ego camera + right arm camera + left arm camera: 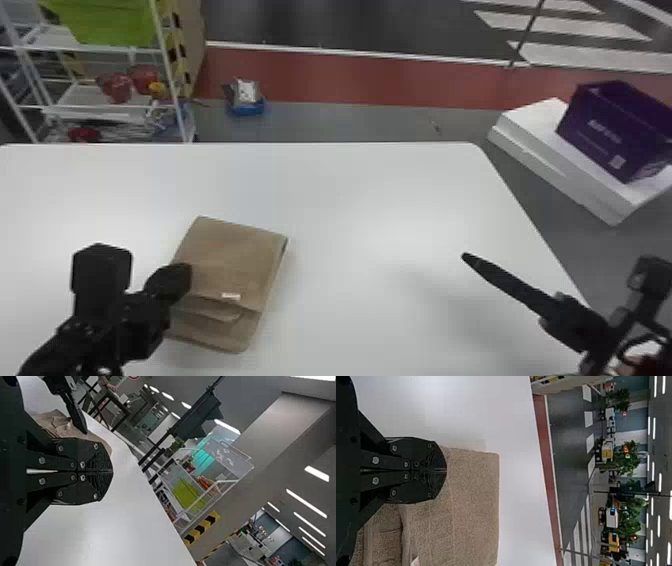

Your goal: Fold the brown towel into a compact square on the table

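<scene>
"Brown towel (227,265): where from the left hand (445,470)?"

"Towards three o'clock on the tabletop (365,195), its long axis running one to seven; the right hand (112,471) is farther off, at the towel's three."

"Holding anything?"

"Seemingly not; both pairs of fingers are pressed narrow."

"Its look?"

"Folded flat, layers stepped at the six o'clock end, pale tag (231,296) showing."

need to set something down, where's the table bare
Bare tabletop stretches between the brown towel and the right gripper, and from the towel's far side to the far edge. It is crowded around the towel's left side, where the left gripper hangs.
</scene>
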Controlling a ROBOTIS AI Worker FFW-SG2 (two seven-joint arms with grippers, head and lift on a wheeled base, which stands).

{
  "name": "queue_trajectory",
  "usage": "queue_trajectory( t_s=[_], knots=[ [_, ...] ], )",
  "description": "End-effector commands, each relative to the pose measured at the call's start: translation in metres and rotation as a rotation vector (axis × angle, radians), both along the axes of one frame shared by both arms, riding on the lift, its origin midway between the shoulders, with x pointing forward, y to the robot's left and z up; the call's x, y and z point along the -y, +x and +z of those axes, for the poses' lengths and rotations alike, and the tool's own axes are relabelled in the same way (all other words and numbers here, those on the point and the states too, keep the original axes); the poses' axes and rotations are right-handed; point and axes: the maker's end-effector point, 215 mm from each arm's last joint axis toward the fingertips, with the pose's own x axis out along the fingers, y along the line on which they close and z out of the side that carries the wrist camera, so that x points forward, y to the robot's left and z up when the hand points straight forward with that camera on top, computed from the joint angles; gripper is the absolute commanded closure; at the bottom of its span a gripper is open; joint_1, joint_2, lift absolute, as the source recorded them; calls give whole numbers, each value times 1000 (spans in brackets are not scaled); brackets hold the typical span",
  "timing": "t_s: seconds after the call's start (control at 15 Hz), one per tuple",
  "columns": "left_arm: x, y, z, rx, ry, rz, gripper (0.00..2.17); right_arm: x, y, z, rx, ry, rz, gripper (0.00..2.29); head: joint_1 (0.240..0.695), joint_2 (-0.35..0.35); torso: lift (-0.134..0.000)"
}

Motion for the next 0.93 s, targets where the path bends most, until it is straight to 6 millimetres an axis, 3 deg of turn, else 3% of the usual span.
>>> queue_trajectory(
  t_s=[0.0,0.53,0.87],
  knots=[
    [-7,-13,-1,-4,11,9,2135,-7,0,2,3,7,14,1477,695,-131,-123],
    [-16,-55,5,-8,2,11,2135,-23,-1,2,2,28,42,1480,695,-84,-123],
    [-3,-39,79,184,-93,-11,2135,-23,-5,2,0,38,45,1480,695,-86,-123]
  ],
)
